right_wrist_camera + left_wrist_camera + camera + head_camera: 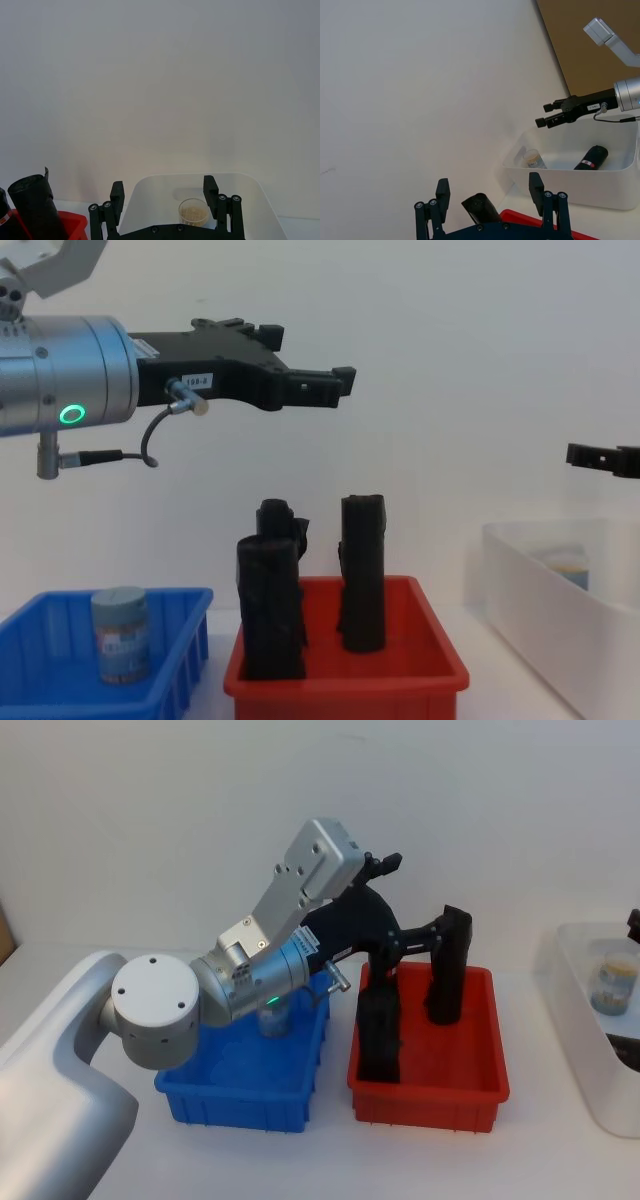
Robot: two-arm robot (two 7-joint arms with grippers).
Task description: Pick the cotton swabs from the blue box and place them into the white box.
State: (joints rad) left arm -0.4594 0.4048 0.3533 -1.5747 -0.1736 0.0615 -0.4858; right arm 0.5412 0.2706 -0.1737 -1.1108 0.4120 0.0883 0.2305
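One jar of cotton swabs [275,1018] [120,633] with a grey-blue lid stands in the blue box [240,1095] [180,660]. Another cotton swabs jar [612,975] [534,159] [194,212] sits in the white box [570,1020] [570,185] [250,192] [530,580]. My left gripper [410,900] [489,189] [310,360] is open and empty, high above the red bin and pointing toward the white box. Open and holding nothing, my right gripper [543,114] [164,190] [585,455] hovers over the white box.
A red bin [430,1095] [340,680] between the two boxes holds tall black cylinders [445,965] [362,570]. Another black cylinder [592,156] lies in the white box. My left arm's silver body [260,960] spans over the blue box.
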